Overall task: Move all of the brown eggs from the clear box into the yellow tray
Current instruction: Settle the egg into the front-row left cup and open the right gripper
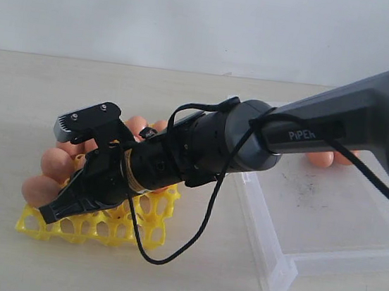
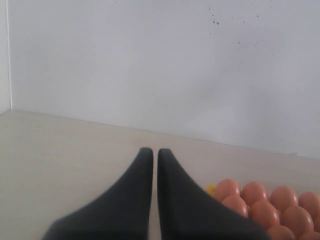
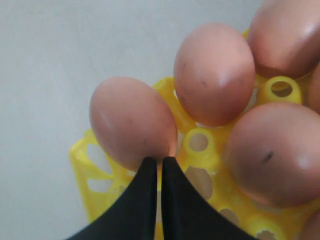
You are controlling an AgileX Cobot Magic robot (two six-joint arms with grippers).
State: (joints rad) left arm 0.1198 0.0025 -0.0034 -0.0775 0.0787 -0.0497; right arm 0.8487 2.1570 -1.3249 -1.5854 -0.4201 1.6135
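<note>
R tool [image 3: 160,161], jaws closed & empty, tips at corner egg [image 3: 132,122] in yellow tray [image 3: 79,167], prob. to seat it; L tool [image 2: 155,151] closed too, idle.

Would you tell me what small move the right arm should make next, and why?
Probably lift the right gripper clear of the tray and swing it toward the box. Its jaws are shut and empty, tips by a seated egg, while at least one egg lies in the box.
</note>
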